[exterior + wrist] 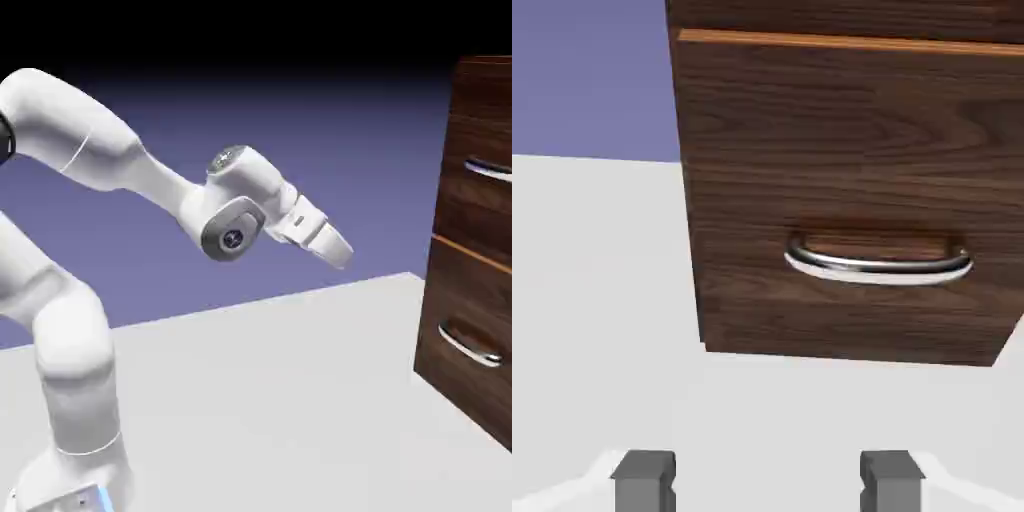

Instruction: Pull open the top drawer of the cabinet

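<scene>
Our gripper hangs in open air above the table, angled down and toward the cabinet but well apart from it; the two grey fingertips stand wide apart with nothing between them. In the hand view we look at the lower drawer and its silver handle, with the thin orange seam above it near the frame's top, so the hand is aimed too low. The top drawer sits shut at the exterior view's right edge, above the seam, and only the near end of its curved silver bar handle is cut off there. We judge the front rigid and flat, offering no purchase except that bar; the polished metal looks smooth and likely slippery, so the fingers should close around the bar's middle, where it bows clear of the dark walnut-grain wood. The drawer probably slides straight out with modest resistance.
</scene>
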